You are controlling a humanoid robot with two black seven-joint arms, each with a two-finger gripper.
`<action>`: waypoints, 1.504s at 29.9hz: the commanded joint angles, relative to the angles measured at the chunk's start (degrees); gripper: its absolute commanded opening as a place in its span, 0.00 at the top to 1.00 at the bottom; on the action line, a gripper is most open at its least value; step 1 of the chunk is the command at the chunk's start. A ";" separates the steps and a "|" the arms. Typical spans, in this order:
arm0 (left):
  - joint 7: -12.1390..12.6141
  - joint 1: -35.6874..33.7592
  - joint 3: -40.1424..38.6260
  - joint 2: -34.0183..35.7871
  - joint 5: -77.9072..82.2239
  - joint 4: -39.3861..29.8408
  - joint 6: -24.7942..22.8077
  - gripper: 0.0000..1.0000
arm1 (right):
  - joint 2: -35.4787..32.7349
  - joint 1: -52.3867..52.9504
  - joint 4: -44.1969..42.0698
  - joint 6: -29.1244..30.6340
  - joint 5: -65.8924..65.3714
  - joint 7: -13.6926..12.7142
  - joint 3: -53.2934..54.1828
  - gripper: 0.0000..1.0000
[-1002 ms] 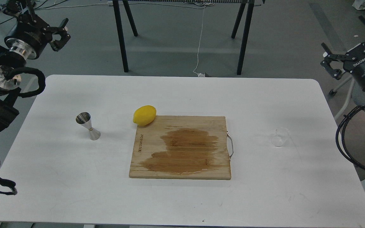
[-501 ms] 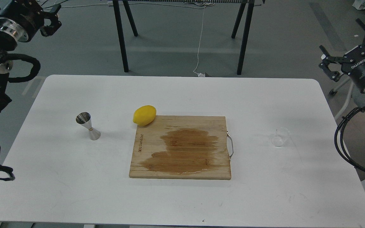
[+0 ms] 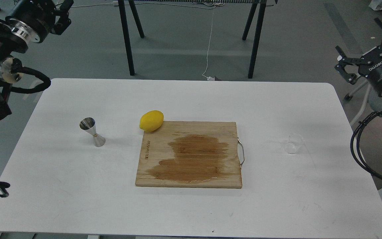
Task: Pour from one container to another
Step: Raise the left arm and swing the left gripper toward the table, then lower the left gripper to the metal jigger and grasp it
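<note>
The small clear glass cup [image 3: 292, 143] stands upright on the right side of the white table [image 3: 184, 96], hard to make out against the surface. The steel hourglass jigger [image 3: 92, 132], with a gold band at its waist, stands upright on the left side. My left gripper [image 3: 65, 15] hangs open high above the table's far left corner, well away from the jigger. Off the right edge, my right gripper [image 3: 360, 39] is open wide, up and to the right of the cup. Neither gripper holds anything.
A wooden cutting board [image 3: 191, 154] with a dark wet stain and a metal handle lies in the middle. A yellow lemon [image 3: 151, 120] rests at its far left corner. Black trestle legs [image 3: 126, 36] stand on the floor behind the table.
My left arm has risen and its gripper has moved up toward the top edge of the view, then slightly right. The right gripper has barely shifted. Cup, jigger, lemon and board have stayed put.
</note>
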 commanded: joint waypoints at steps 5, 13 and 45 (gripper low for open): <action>-1.29 -3.65 1.78 0.89 30.55 -8.63 0.04 0.00 | -0.35 -1.52 0.01 0.00 0.00 0.24 0.13 0.01; -1.29 1.87 2.40 11.25 53.15 -38.24 13.59 0.00 | -0.35 -2.84 -0.07 0.00 0.00 0.42 0.30 0.01; -1.29 52.60 1.52 23.32 60.21 -43.65 56.04 0.00 | -0.26 -4.25 -0.51 0.00 0.00 0.33 0.30 0.01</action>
